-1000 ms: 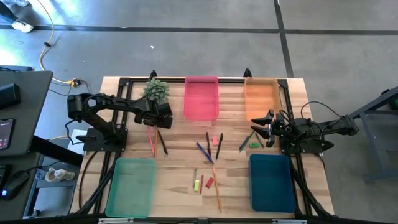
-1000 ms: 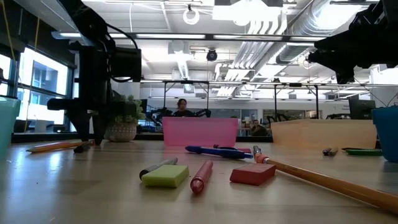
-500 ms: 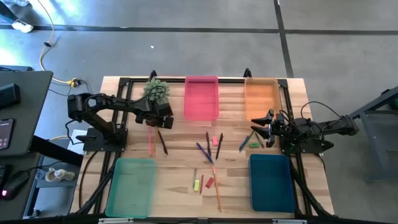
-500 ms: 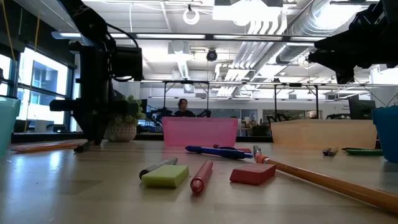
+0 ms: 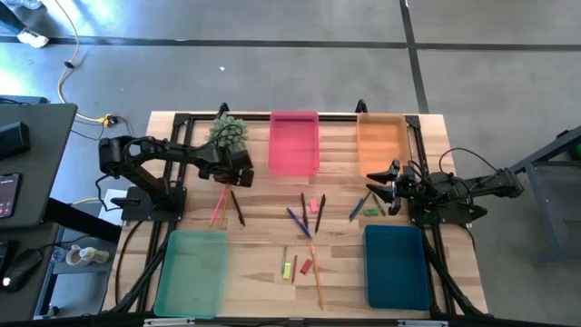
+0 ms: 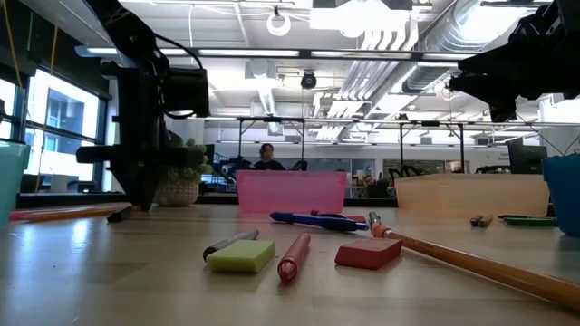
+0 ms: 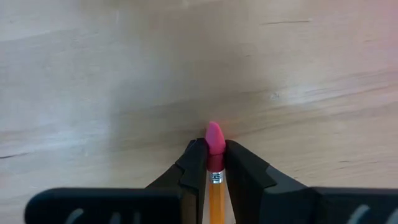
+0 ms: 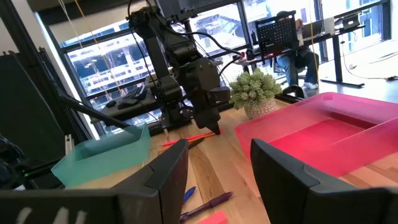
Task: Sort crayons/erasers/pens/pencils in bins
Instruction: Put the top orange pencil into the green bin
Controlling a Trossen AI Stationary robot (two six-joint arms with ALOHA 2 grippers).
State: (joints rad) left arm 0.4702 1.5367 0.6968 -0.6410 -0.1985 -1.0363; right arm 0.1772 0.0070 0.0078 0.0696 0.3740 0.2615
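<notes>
Left gripper: my left gripper [image 7: 211, 163] is down at the table's left side, just in front of the potted plant [image 5: 228, 133], its fingers [image 7: 193, 167] clamped on a pencil [image 5: 218, 205] just below its pink eraser tip; in the high view the pencil slants out from under the gripper toward the pale green bin [image 5: 192, 272].

Right gripper: my right gripper [image 8: 217, 163] waits at the table's right edge, between the orange bin [image 5: 381, 143] and the dark blue bin [image 5: 397, 265], fingers apart and nothing between them.

Bins: the pink bin [image 5: 294, 143] and the orange one sit against the far edge; the pale green and dark blue ones sit against the near edge, at the two corners.

Loose items: a dark stick [image 5: 237, 208] lies just beside the held pencil. Purple and blue pens [image 5: 299, 221] and a red eraser [image 5: 314, 205] are clustered mid-table. A yellow-green eraser [image 5: 287, 270], a second red eraser [image 5: 306, 266] and a long orange pencil [image 5: 316, 272] lie nearer the front edge, between the two near bins. A green eraser [image 5: 370, 212] lies close to the right gripper.

Open room: bare wood [image 5: 256, 195] lies between the left gripper and the central cluster, and between the pink and orange bins.

Background: a seated person [image 8: 292, 37] shows at a desk beyond the table.
</notes>
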